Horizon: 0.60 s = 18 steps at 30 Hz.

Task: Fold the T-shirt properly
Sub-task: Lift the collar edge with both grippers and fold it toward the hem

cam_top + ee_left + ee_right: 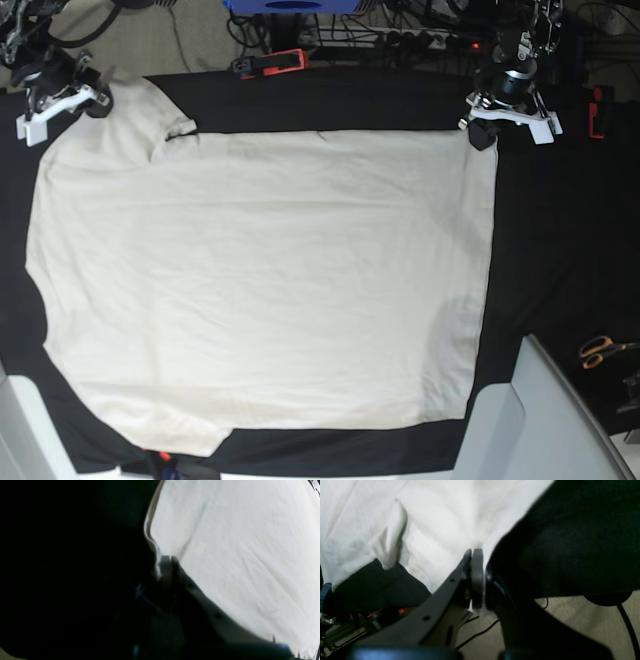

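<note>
From where I sit, my right tool (pixel 88 100) is clenched on the far-left sleeve corner of the cream T-shirt (pixel 270 280) spread flat on the black-draped counter (pixel 550 240), my left tool (pixel 480 135) pinching its far-right corner.

- T-shirt (pixel 270 280): soft cream cloth, matt, finely wrinkled, with a stitched hem along its edge.
- Bench cover (pixel 560 250) around the T-shirt: black cloth, matt, with a faint weave.
- Right gripper (pixel 473 555) at the T-shirt's edge: smooth matt grey and black plastic.
- Scissors (pixel 600 350), well right of the T-shirt: glossy orange plastic handles.
</note>
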Motion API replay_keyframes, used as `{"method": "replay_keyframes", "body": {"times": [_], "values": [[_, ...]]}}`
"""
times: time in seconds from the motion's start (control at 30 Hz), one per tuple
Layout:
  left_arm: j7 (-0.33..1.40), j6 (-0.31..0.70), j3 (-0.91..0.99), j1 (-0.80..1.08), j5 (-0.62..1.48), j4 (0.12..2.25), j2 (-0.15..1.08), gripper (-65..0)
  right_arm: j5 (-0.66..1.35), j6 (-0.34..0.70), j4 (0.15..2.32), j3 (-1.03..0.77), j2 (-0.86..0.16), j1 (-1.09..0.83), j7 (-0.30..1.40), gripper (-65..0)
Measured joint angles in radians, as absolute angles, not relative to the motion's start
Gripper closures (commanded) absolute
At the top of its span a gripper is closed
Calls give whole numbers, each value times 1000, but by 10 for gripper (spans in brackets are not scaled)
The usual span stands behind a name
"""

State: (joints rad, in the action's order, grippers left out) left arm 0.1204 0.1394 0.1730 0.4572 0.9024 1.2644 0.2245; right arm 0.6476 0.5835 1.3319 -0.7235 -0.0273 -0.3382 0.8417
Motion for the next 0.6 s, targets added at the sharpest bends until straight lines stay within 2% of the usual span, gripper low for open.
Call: {"method": "replay_keyframes", "body": {"times": [0.2, 0.37, 0.6], "values": [[129, 134, 168, 463, 898, 1282, 225, 0, 647, 583, 1335, -723, -27, -338, 843, -5], [232, 119, 169, 477, 890, 1353, 224, 0, 645, 580, 1399, -720, -43, -336, 862, -3], [303, 112, 170, 436, 887, 1405, 234, 0, 647, 581, 1447, -720, -80, -260, 968, -3]]}}
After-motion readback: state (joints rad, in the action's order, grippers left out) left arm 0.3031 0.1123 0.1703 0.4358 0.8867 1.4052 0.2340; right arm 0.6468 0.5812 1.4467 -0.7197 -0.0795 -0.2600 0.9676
